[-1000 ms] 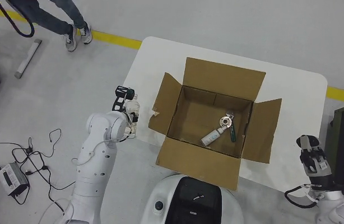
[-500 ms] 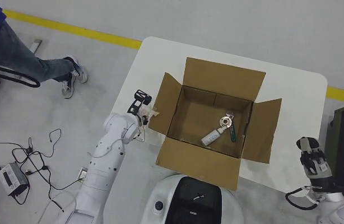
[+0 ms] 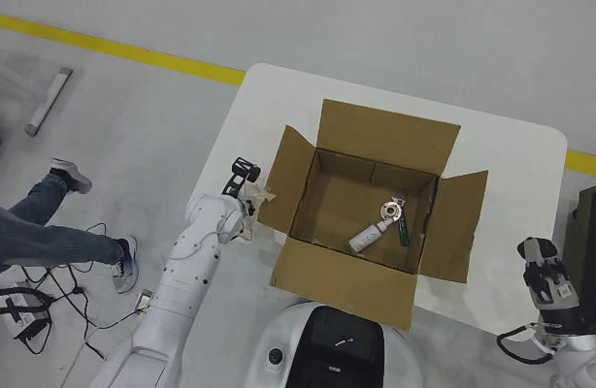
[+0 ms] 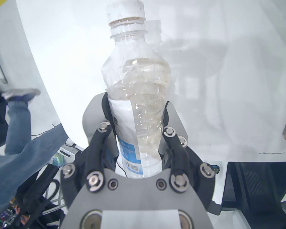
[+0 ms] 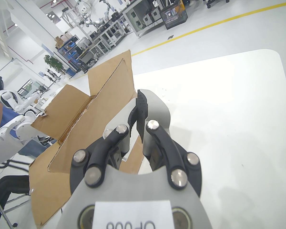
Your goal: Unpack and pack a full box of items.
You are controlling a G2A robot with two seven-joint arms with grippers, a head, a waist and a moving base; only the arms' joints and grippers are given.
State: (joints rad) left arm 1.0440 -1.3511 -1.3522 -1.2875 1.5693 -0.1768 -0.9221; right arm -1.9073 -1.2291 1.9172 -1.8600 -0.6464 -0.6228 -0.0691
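Observation:
An open cardboard box (image 3: pixel 371 209) stands mid-table; a white tube (image 3: pixel 368 236), a metal part (image 3: pixel 391 208) and a dark green item (image 3: pixel 402 229) lie on its floor. My left gripper (image 3: pixel 246 184) is over the table's left edge, just beside the box's left flap, shut on a clear water bottle (image 4: pixel 135 89) with a white cap and a blue-and-white label. My right gripper (image 5: pixel 138 110) is shut with nothing in it, off the table's right front corner, where the top view shows its arm (image 3: pixel 546 281). The box (image 5: pixel 85 120) stands beyond it.
The white table (image 3: pixel 502 165) has bare surface to the right of and behind the box. A person's legs (image 3: pixel 46 233) are on the floor to the left, among cables (image 3: pixel 70 272). A dark green cabinet (image 3: pixel 594 223) stands at the right edge.
The left arm moved the bottle a little to the right over the table's left edge, closer to the box flap. The right arm barely shifted. The person walked from the far left toward the near left.

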